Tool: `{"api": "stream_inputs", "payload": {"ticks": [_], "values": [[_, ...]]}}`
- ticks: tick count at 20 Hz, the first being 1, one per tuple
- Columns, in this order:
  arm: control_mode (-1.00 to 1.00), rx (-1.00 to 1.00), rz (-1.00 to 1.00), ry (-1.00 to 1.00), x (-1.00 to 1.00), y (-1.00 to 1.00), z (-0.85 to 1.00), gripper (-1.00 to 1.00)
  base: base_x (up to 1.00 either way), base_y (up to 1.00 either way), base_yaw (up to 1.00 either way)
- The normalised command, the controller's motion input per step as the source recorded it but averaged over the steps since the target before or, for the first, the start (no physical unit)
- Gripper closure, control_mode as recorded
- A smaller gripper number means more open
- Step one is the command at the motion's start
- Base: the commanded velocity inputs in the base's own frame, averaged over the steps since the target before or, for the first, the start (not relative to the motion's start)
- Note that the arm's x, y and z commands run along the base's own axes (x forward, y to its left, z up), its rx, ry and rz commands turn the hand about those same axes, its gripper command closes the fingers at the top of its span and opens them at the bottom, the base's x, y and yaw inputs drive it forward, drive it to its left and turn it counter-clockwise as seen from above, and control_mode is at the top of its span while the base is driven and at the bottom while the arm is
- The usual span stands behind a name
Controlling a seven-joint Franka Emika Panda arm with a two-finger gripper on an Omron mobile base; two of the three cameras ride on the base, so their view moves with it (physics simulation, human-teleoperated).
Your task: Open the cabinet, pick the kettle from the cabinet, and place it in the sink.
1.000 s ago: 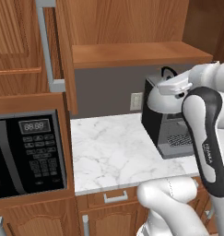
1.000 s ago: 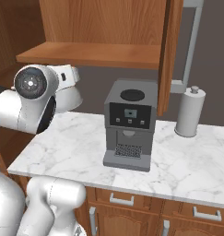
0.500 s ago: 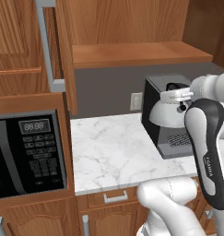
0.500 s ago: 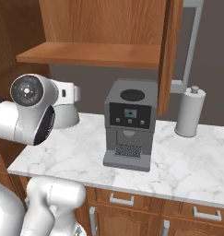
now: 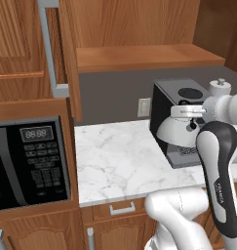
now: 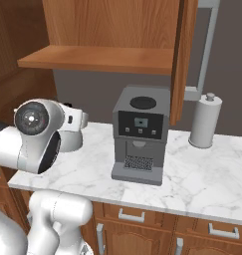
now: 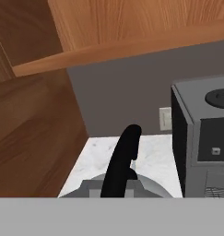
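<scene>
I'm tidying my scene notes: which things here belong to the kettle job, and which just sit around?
Job: kettle held up in the shut gripper; cabinet, door open.
Bystanders: coffee machine, paper towel roll, microwave, wall outlet.

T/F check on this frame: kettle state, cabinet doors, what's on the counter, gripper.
1. The kettle is held up by the gripper, in front of the coffee machine. True.
2. The cabinet doors are both closed. False: the doors stand open and the bare shelf is in view.
3. A paper towel roll stands upright on the counter, on the far side of the coffee machine from the kettle. True.
4. The kettle sits inside the cabinet. False: it is out, below shelf level, over the counter.
5. The gripper is open. False: it is shut on the kettle's black handle.
</scene>
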Motion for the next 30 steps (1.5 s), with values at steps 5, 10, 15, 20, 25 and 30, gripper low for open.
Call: {"api": "stream_inputs", "payload": {"ticks": [5,10,15,20,25,30], "values": [[-1.0,0.03,-0.09,0.0,-0.07,0.0,-0.2,1.0,0.0,0.0,0.0],[-1.0,0.01,-0.04,0.0,-0.02,0.02,-0.05,1.0,0.0,0.0,0.0],[-1.0,0.0,0.0,0.0,0.0,0.0,0.0,1.0,0.0,0.0,0.0],[-1.0,0.0,0.0,0.0,0.0,0.0,0.0,1.0,0.0,0.0,0.0],[-1.0,0.0,0.0,0.0,0.0,0.0,0.0,1.0,0.0,0.0,0.0],[-1.0,0.0,0.0,0.0,0.0,0.0,0.0,1.0,0.0,0.0,0.0]]}}
